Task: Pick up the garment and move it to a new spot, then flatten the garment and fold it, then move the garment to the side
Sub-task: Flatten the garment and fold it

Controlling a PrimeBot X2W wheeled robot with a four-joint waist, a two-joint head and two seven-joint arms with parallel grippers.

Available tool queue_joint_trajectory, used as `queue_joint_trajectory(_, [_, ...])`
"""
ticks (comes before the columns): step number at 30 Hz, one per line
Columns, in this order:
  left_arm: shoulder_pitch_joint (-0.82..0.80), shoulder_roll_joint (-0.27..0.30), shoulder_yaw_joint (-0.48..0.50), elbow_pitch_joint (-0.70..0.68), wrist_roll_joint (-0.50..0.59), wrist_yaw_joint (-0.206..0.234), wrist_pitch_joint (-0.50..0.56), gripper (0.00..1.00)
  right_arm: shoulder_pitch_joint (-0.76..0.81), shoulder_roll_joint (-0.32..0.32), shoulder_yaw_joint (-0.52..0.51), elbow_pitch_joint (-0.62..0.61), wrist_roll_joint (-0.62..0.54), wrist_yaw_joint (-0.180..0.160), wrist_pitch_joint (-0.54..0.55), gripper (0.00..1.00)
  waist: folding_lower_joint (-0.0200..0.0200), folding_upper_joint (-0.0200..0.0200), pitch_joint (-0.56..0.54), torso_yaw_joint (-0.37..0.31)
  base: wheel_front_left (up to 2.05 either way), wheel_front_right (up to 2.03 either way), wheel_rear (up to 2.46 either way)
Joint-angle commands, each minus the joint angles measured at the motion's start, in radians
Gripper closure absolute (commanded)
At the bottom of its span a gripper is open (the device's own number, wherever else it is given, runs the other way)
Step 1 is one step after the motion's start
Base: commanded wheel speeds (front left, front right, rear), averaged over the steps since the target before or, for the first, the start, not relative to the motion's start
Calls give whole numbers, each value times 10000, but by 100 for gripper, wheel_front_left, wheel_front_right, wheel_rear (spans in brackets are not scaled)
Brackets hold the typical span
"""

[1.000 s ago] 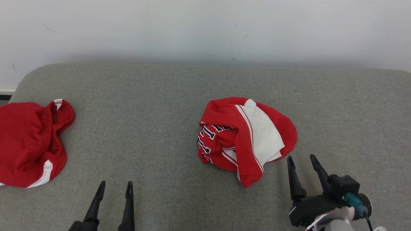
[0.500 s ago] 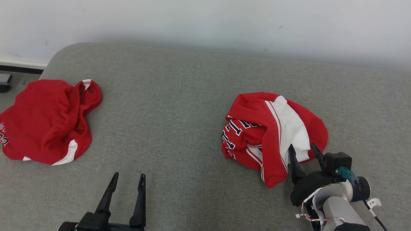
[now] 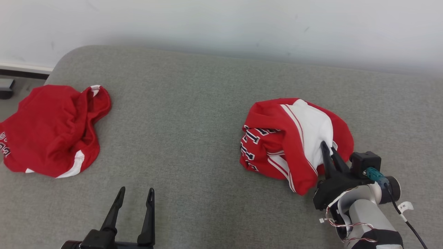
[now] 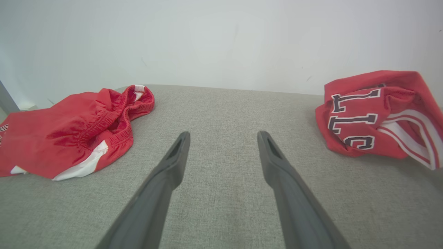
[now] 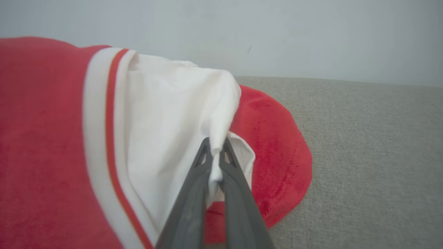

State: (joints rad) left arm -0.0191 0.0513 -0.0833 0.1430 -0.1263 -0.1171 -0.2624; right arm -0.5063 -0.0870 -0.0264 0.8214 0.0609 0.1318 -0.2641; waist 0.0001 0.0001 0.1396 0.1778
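Observation:
The garment [image 3: 277, 138] is a crumpled red jersey with a white panel, striped trim and dark white-outlined lettering, lying right of centre on the grey cushion [image 3: 193, 103]. My right gripper [image 3: 328, 147] is shut on a fold of its white panel at the near right side; the right wrist view shows the white cloth pinched between the fingers of the right gripper [image 5: 216, 147]. The garment [image 4: 377, 114] also lies at the right of the left wrist view. My left gripper [image 3: 135, 193] stands open over bare cushion, its open fingers [image 4: 176, 155] holding nothing.
A second red piece of clothing [image 3: 52, 128] with white patches lies crumpled at the cushion's left end, also seen as the red heap [image 4: 69, 131] in the left wrist view. A pale wall [image 3: 221, 24] runs behind the cushion. The cushion's left edge drops to the floor [image 3: 14, 86].
My right gripper moved forward onto the garment and closed on its white panel. The left gripper stayed open. The head camera shifted, moving the whole picture.

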Motion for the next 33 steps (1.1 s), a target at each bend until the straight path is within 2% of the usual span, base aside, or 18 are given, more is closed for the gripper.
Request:
queue_joint_trajectory(1, [123, -15, 35, 13, -93, 16, -30, 0, 143, -69, 77, -199, -44, -22, -12, 100, -1, -1, -109, -154, 0, 0, 0])
queue_joint_trajectory(14, [330, -12, 137, 32, -265, -32, -30, 0, 1686, -816, 525, -3832, 462, -22, -12, 100, -1, -1, -738, -1416, 0, 0, 0])
queue_joint_trajectory(20, [374, -14, 86, 19, -347, -45, -30, 0, 2840, -939, 600, -5732, 848, -22, -12, 100, -1, -1, -792, -1662, 0, 0, 0])
queue_joint_trajectory(23, [416, -12, 61, 14, -398, -43, -30, 0, 3586, -940, 977, -6601, 908, -22, -11, 100, -1, -1, -812, -1676, 0, 0, 0])
queue_joint_trajectory(27, [495, -14, 56, 58, -475, -57, -30, 0, 4672, -869, 1660, -6981, 892, -22, -11, 100, -1, -1, -852, -1620, 0, 0, 0])
queue_joint_trajectory(33, [612, -11, 58, 99, -539, -70, -30, 0, 5714, -740, 2429, -6157, 882, -22, -10, 100, -1, -1, -910, -1572, 0, 0, 0])
